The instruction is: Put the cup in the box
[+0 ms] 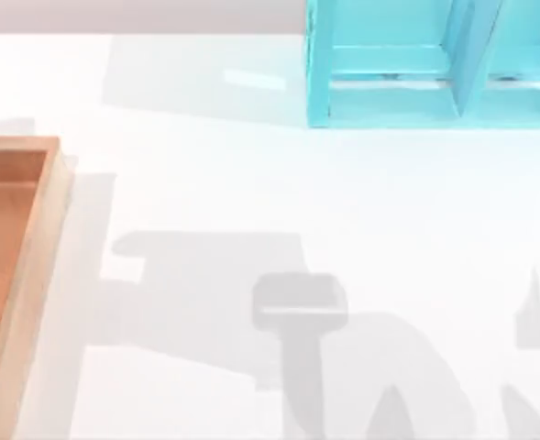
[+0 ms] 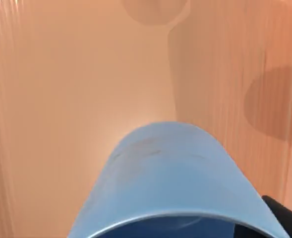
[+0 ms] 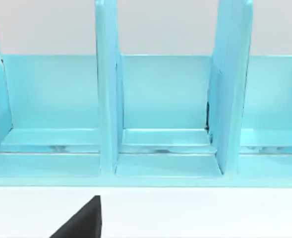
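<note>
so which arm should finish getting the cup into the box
Left. Its wrist view has the cup right at the camera, over the box floor. The right arm's wrist faces the cyan shelf unit.

The box sits at the table's left edge, well apart from the shelf unit at the far right. In the left wrist view, the cup is above the box's floor.

The wooden box sits at the table's left edge, the light blue shelf unit stands well apart at the far right.
</note>
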